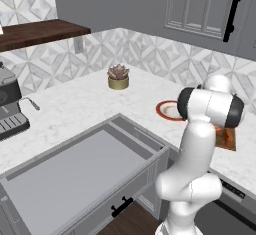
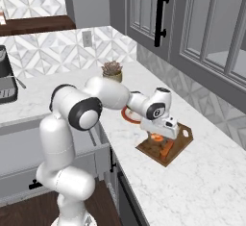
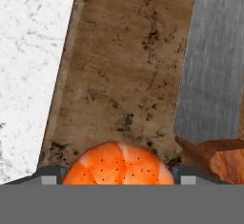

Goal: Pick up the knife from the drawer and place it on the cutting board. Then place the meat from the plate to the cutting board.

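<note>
My gripper (image 3: 117, 178) hangs low over the dark brown cutting board (image 3: 119, 75), (image 2: 178, 145). The orange-pink meat (image 3: 116, 167) sits between my two fingertips, its sides reaching both of them; whether they still press it I cannot tell. Beside the meat, the knife lies on the board, grey blade (image 3: 212, 75) and orange handle (image 2: 166, 149). In the right base view most of the meat (image 2: 155, 137) shows below my hand. The red-rimmed plate (image 1: 167, 110) lies on the counter just behind the board. The grey drawer (image 1: 75, 174) stands pulled out, its flat interior bare.
A potted succulent (image 1: 118, 77) stands near the back wall, and a coffee machine (image 1: 10, 109) at far left. White marble counter (image 3: 28, 75) borders the board. Grey wall cabinets (image 2: 192, 23) with black handles hang above. The open drawer juts out in front of the base.
</note>
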